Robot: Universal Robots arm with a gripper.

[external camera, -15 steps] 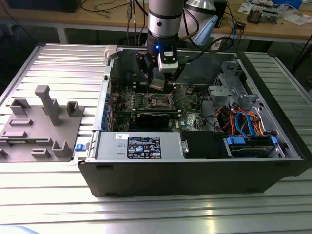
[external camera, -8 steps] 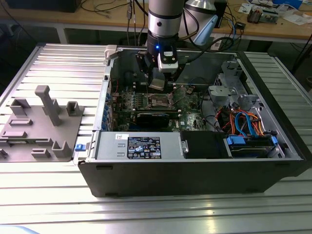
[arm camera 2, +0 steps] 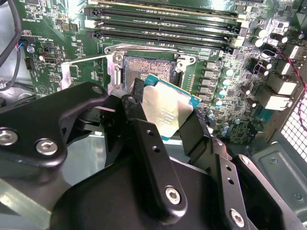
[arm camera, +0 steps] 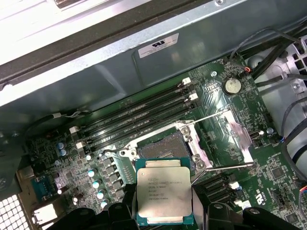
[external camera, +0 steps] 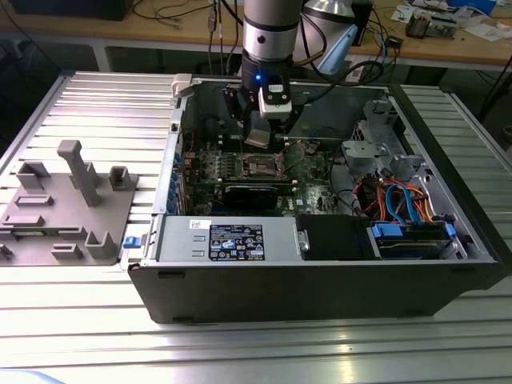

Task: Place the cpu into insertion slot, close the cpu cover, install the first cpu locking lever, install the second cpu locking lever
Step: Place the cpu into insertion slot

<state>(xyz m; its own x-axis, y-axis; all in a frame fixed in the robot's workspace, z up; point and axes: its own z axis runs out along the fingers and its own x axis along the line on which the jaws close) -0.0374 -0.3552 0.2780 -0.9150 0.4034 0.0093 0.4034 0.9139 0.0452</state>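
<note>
My gripper (arm camera 2: 165, 112) is shut on the cpu (arm camera 2: 169, 108), a flat silver-topped square chip held by two opposite edges between the black fingers (arm camera 2: 144, 139). In the first wrist view the cpu (arm camera: 164, 194) hangs just short of the insertion slot (arm camera: 165, 148), whose dark centre lies bare. The cpu cover (arm camera: 240, 139) is swung open beside the slot, and two thin wire levers (arm camera: 225, 166) stand raised. In the exterior view the gripper (external camera: 260, 132) hovers over the insertion slot (external camera: 264, 166) inside the open computer case.
Long black memory slots (arm camera: 139, 115) run beside the socket. A black graphics card (external camera: 252, 194) and the power supply (external camera: 232, 240) lie nearer the case front, with cables (external camera: 400, 200) at the exterior view's right. A grey fixture (external camera: 68, 200) sits on the table (external camera: 240, 352).
</note>
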